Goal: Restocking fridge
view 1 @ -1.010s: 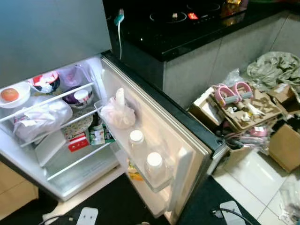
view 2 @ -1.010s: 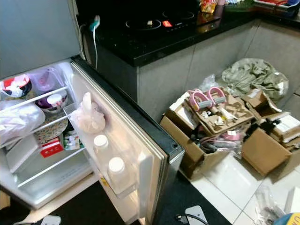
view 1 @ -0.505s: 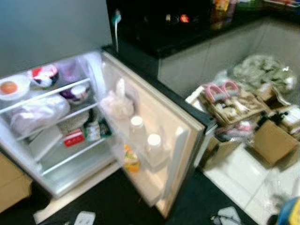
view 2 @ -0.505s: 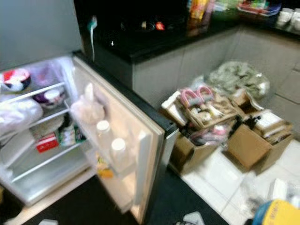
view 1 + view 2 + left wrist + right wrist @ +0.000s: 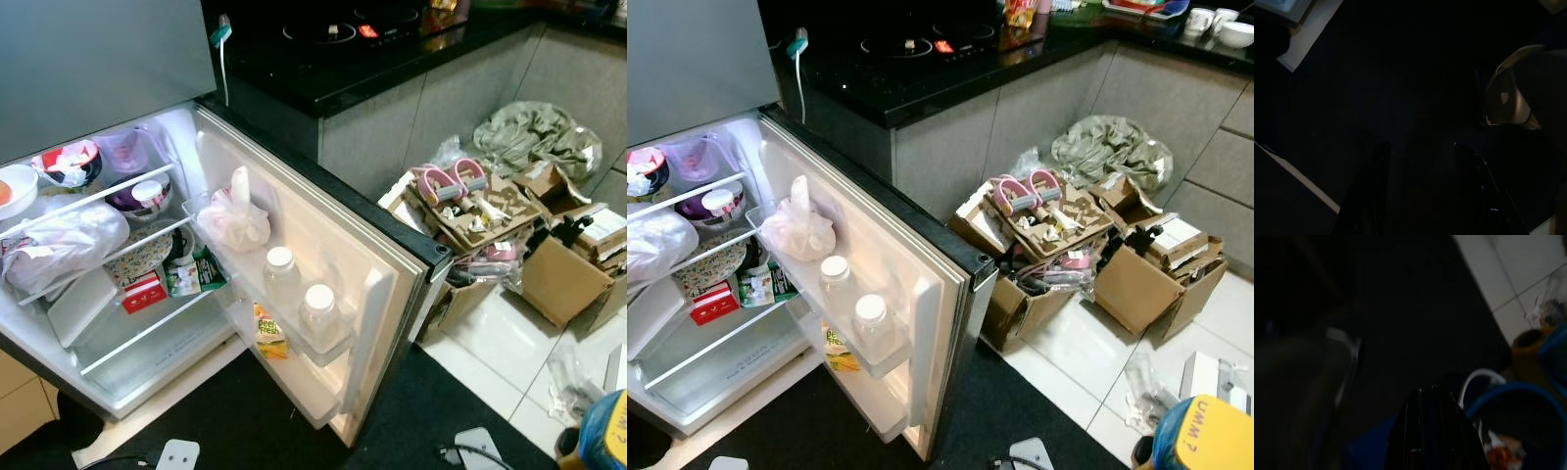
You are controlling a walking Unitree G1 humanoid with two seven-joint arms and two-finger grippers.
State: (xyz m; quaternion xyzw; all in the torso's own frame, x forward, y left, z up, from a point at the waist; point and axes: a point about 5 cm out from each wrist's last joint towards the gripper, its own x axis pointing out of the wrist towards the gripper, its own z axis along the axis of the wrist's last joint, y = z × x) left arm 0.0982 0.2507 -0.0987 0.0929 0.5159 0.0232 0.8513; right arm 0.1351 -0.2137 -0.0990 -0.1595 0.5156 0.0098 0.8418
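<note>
The fridge (image 5: 147,343) stands open at the left, its door (image 5: 343,255) swung toward me. The door rack holds a knotted plastic bag (image 5: 235,220), two white-capped bottles (image 5: 280,274) (image 5: 318,308) and, lower down, a juice carton (image 5: 266,333). On the inner shelves sit bowls (image 5: 64,164), a white bag (image 5: 59,240) and small packets (image 5: 142,292). My left gripper (image 5: 1425,191) hangs open over dark floor in the left wrist view. In the right wrist view my right gripper (image 5: 1432,431) shows as one shut black mass beside a blue rim (image 5: 1508,396).
A black counter (image 5: 372,49) with a hob runs behind the door. Open cardboard boxes (image 5: 1048,225) (image 5: 1146,279) full of clutter crowd the tiled floor at the right. A blue and yellow container (image 5: 1205,436) sits at the bottom right. A black mat (image 5: 245,421) lies before the fridge.
The camera has swung and steadied, so the picture is sharp again. The juice carton and the blue and yellow container have come more fully into view. Nothing in the fridge has moved.
</note>
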